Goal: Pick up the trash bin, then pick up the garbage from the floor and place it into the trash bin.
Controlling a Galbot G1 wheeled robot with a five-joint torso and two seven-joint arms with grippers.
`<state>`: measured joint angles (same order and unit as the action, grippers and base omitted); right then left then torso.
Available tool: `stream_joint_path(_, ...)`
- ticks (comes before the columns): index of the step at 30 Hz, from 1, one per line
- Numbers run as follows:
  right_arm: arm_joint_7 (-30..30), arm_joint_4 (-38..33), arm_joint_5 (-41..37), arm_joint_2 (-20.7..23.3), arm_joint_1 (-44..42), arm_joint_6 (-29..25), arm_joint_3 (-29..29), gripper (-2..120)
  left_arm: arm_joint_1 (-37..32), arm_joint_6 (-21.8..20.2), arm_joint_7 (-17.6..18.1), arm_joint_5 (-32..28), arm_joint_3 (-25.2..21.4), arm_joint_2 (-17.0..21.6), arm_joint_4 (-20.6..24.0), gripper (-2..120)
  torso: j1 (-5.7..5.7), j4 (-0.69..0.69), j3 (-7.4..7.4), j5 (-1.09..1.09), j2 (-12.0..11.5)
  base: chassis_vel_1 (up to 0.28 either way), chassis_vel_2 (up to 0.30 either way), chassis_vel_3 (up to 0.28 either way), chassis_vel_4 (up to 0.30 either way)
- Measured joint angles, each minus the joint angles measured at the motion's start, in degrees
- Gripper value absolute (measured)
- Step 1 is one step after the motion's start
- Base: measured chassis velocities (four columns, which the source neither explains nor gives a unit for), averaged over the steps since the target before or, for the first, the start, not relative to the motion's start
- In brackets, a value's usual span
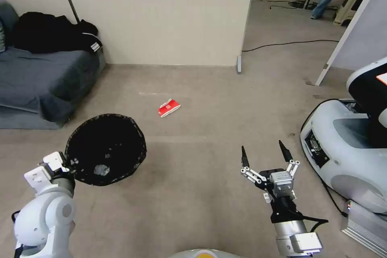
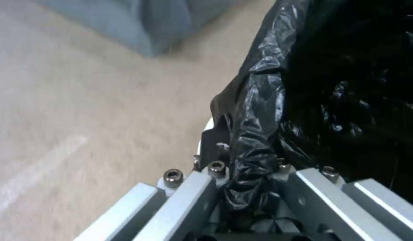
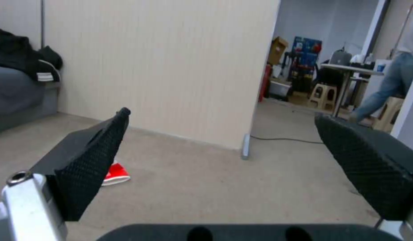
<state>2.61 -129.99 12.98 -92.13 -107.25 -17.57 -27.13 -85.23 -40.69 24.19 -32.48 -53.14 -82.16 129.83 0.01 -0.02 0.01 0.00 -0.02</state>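
The trash bin, lined with a black bag, hangs tilted above the floor at the lower left, and something pale lies in its bottom. My left gripper is shut on its rim; in the left wrist view the black liner is pinched between the metal fingers. One piece of garbage, a red-and-white crumpled carton, lies on the carpet ahead of the bin, and the right wrist view catches it beside one finger. My right gripper hovers open over bare carpet at the lower right, well short of the carton.
A grey sofa with black clothes stands at the left. A beige partition wall closes the back, with a doorway to its right. Another white robot base stands close at the right. A black cable crosses the far floor.
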Motion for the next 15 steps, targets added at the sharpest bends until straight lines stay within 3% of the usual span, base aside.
stream_joint_path(5, 0.4, 0.0, -0.1, 0.0, 0.0, -0.3, 0.0, 100, -3.5, 0.7, -1.5, 2.3, 0.6, 0.2, 6.0, 1, 0.0, 0.02, -0.01, 0.0, 0.0, 0.0, 0.0, 0.0, 0.0)
stream_joint_path(8, 0.7, 0.0, -0.1, 0.0, 0.1, -0.5, -0.1, 100, -4.6, 1.1, -1.9, 3.2, 1.1, 0.1, 7.4, 1, 0.0, 0.02, -0.01, 0.0, 0.0, 0.0, 0.0, 0.0, 0.0)
stream_joint_path(15, 2.2, -0.7, -0.4, 0.0, 0.6, -1.7, -1.0, 100, -11.1, 4.1, -5.4, 11.5, 6.6, -0.9, 11.6, 1, -0.01, 0.02, -0.01, 0.01, 0.0, 0.0, 0.0, 0.0, 0.0)
